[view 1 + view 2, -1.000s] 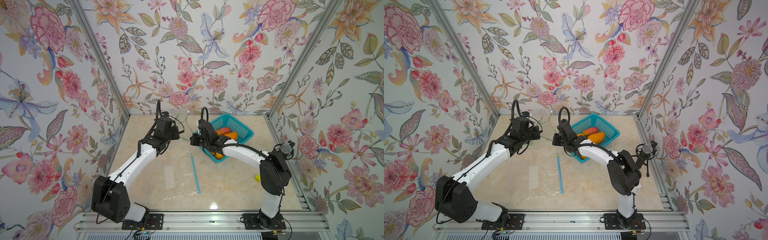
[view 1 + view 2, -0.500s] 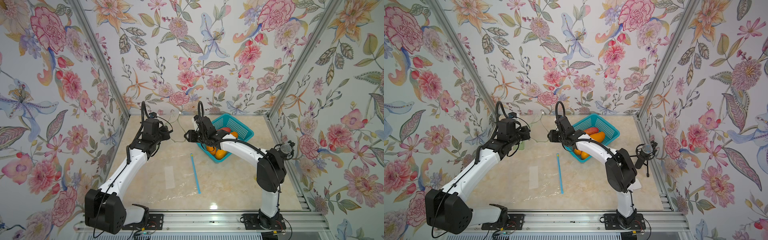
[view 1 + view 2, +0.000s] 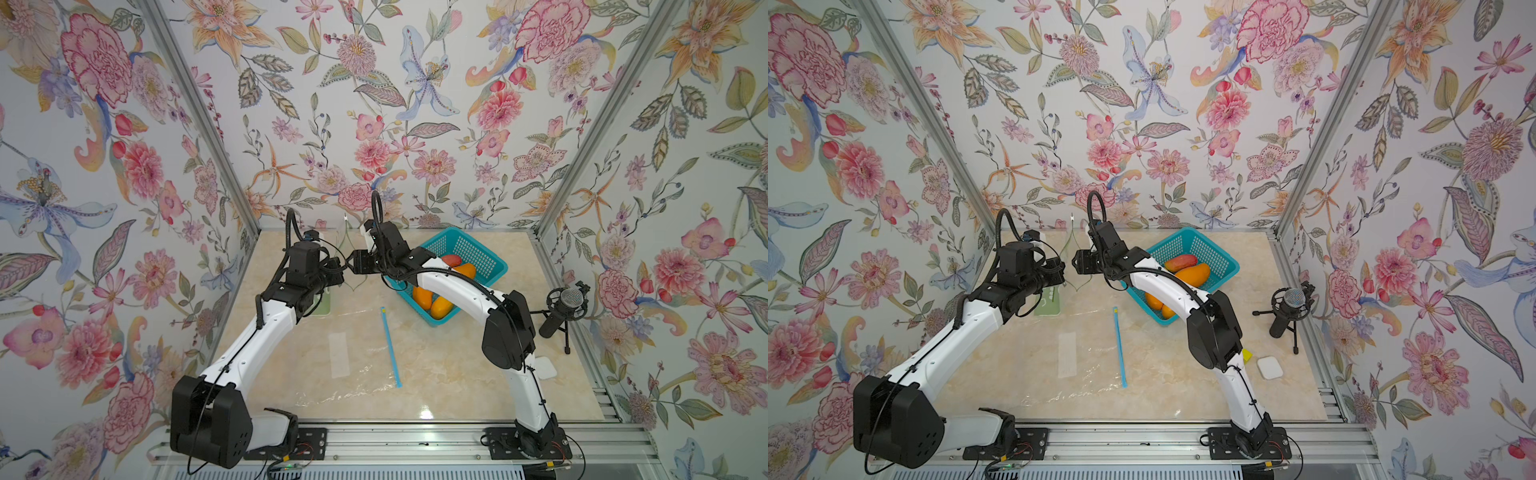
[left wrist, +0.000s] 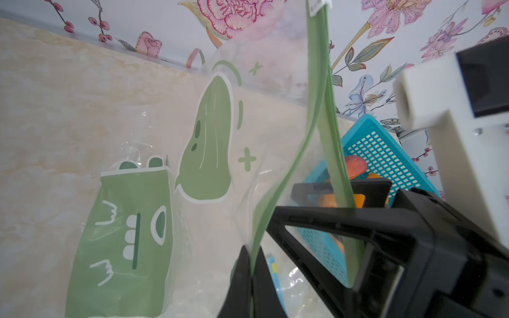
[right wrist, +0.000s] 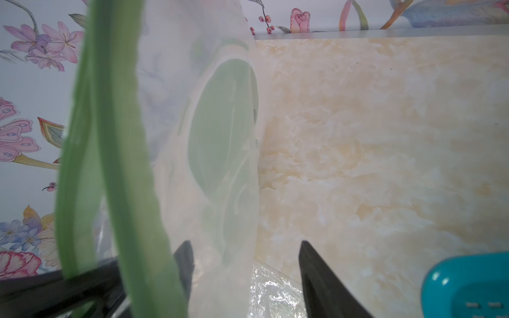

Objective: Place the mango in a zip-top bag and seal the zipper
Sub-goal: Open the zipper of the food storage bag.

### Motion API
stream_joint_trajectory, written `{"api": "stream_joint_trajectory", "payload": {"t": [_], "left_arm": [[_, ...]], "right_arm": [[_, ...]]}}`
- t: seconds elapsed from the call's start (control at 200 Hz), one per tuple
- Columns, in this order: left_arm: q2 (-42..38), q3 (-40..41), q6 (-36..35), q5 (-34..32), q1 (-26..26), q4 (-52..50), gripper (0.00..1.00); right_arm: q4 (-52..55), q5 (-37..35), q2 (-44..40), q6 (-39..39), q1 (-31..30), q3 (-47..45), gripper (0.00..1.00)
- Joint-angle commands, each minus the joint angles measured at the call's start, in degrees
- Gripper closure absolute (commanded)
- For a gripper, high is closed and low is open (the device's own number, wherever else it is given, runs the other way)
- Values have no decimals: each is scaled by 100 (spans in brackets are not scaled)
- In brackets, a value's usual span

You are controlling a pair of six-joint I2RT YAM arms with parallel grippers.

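The left arm and right arm have white curved shells, black joints and black ribbed cable loops; left gripper and right gripper are black.

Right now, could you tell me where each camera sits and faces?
Top views: high over the table's near edge, looking down at left arm, right arm, basket.
Left wrist: behind the left gripper, shut on the bag, facing the basket.
Right wrist: behind the open right gripper, facing bag and table.
Shared: both wrist views show the green zipper.
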State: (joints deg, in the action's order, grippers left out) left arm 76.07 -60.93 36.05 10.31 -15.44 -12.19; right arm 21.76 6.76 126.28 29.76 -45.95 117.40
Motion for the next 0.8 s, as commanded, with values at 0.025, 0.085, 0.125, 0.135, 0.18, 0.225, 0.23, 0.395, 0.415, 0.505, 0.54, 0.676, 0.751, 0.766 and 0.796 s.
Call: {"api": "stream_joint_trajectory", "payload": {"t": [0.025,0.085,0.125,0.135,0.18,0.225,0.23,0.395,0.415,0.505,0.54,0.676,0.751,0.766,0.796], "left_arm": [[13,87,97,109,-49,62,100],[-3,106,86,-48,-42,-60,100],[-33,137,95,-155,-26,-99,100],[-48,148,95,-170,-28,-111,100],[-72,189,138,-255,12,-134,100],[-115,234,205,-336,57,-127,100],[-122,241,211,-345,58,-122,100],[-101,254,329,-367,121,52,100],[-66,242,342,-348,121,78,100],[68,209,416,-246,116,241,100],[127,196,420,-224,107,296,100],[276,112,414,-170,90,366,100],[323,74,389,-169,90,368,100],[336,65,381,-169,86,366,100],[359,40,369,-175,89,351,100]], "right_arm": [[589,-520,261,65,147,261,45],[670,-684,236,165,310,148,49],[682,-755,178,233,426,-2,50],[685,-769,160,248,453,-41,51],[689,-831,96,277,545,-196,51],[684,-915,24,306,640,-350,52],[687,-923,13,313,645,-367,52],[683,-597,-66,67,662,-450,48],[681,-542,-71,8,629,-426,47],[689,-219,-185,-241,441,-367,42],[689,-113,-268,-322,380,-376,40],[689,157,-666,-491,254,-532,35],[676,193,-912,-535,264,-691,35],[684,187,-987,-548,266,-728,35],[683,164,-1136,-583,273,-819,34]]}}
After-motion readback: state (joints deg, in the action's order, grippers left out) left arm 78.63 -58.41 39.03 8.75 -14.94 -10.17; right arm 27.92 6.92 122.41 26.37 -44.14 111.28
